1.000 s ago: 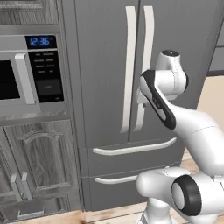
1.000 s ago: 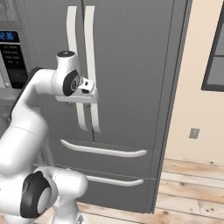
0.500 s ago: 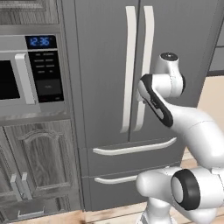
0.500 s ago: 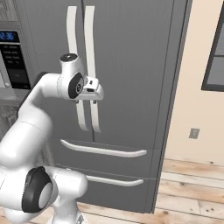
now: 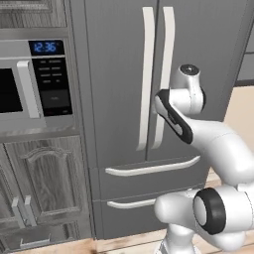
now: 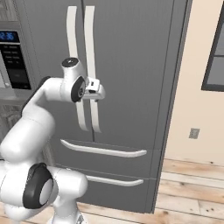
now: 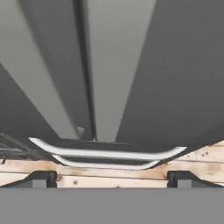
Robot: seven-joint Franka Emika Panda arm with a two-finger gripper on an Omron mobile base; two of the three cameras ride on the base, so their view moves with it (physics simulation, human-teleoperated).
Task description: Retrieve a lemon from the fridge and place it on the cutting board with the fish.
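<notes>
The grey fridge [image 5: 114,74] [image 6: 131,65] stands with both doors and both drawers shut. My gripper [image 6: 99,92] hovers in front of the two long white door handles [image 6: 89,43], at their lower half, apart from them. In the hand view the gripper [image 7: 113,179] looks down the door fronts [image 7: 175,87] toward the two drawer handles [image 7: 109,154]. Its dark fingertips [image 7: 41,178] stand wide apart, open, with nothing between them. The lemon, the cutting board and the fish are out of view.
A microwave [image 5: 30,84] with a blue clock sits left of the fridge, above wood-grain cabinet doors [image 5: 44,188]. To the right are a beige wall with an outlet [image 6: 194,132], a window [image 6: 216,57] and wood floor [image 6: 192,188].
The hand has moved a little closer to the door fronts and a little down. The jaws stay wide apart and the fridge stays shut.
</notes>
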